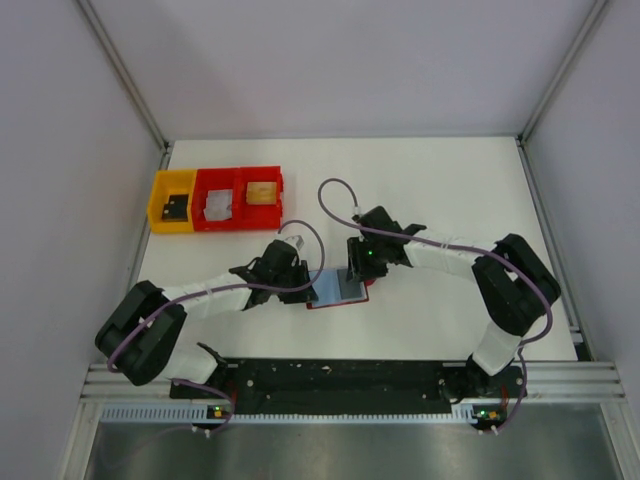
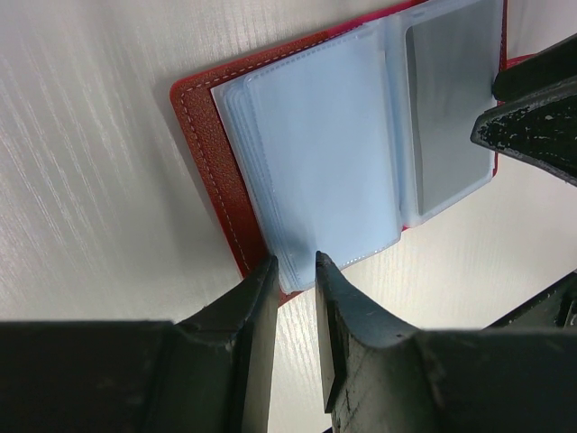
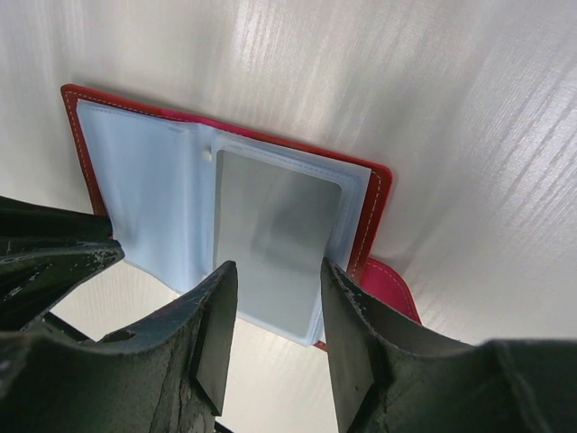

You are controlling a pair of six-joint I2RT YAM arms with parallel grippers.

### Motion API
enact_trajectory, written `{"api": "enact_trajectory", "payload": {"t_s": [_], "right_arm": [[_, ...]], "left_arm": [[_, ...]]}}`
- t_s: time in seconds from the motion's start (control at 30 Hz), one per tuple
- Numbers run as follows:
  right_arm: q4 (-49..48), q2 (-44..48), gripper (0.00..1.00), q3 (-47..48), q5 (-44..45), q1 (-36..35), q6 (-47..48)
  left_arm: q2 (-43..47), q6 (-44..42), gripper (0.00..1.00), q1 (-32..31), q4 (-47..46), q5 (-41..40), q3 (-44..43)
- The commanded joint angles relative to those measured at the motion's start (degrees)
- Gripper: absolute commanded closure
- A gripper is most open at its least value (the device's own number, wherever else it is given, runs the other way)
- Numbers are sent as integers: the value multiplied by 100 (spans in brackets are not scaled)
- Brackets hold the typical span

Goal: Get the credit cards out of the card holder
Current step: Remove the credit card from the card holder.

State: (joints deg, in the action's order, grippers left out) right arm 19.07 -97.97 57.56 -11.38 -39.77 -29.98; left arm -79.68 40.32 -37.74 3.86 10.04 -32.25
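Observation:
The card holder (image 1: 338,295) lies open on the white table between both grippers, red cover (image 2: 203,153) down and grey-blue pockets up. A silvery grey card (image 3: 270,225) sits in its right-hand pocket and also shows in the left wrist view (image 2: 451,99). No black card shows. My left gripper (image 2: 293,262) is nearly closed, its tips apart at the near corner of the pocket pages at the holder's left half (image 1: 300,272). My right gripper (image 3: 275,271) is open, its fingers on either side of the card's near end (image 1: 358,272).
A yellow bin (image 1: 172,200) and a red two-part bin (image 1: 240,198) stand at the back left, each holding a small item. Grey walls close in the table's sides and back. The right gripper's finger (image 2: 532,108) shows at the holder's right edge.

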Motion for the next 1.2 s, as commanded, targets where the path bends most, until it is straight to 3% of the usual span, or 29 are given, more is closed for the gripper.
{"api": "enact_trajectory", "payload": {"t_s": [0.0,0.67,1.17], "right_arm": [[123,261,57,256,276,-66,106],[71,-2,58,387,4,-101,124],[255,235,57,353,469,-101,159]], "left_arm": [[-153,-112,72,-59,159,-11,8],[-206,-129,72,-67,133,33,-27],[-215,-112,72,-85,133,42,-27]]}}
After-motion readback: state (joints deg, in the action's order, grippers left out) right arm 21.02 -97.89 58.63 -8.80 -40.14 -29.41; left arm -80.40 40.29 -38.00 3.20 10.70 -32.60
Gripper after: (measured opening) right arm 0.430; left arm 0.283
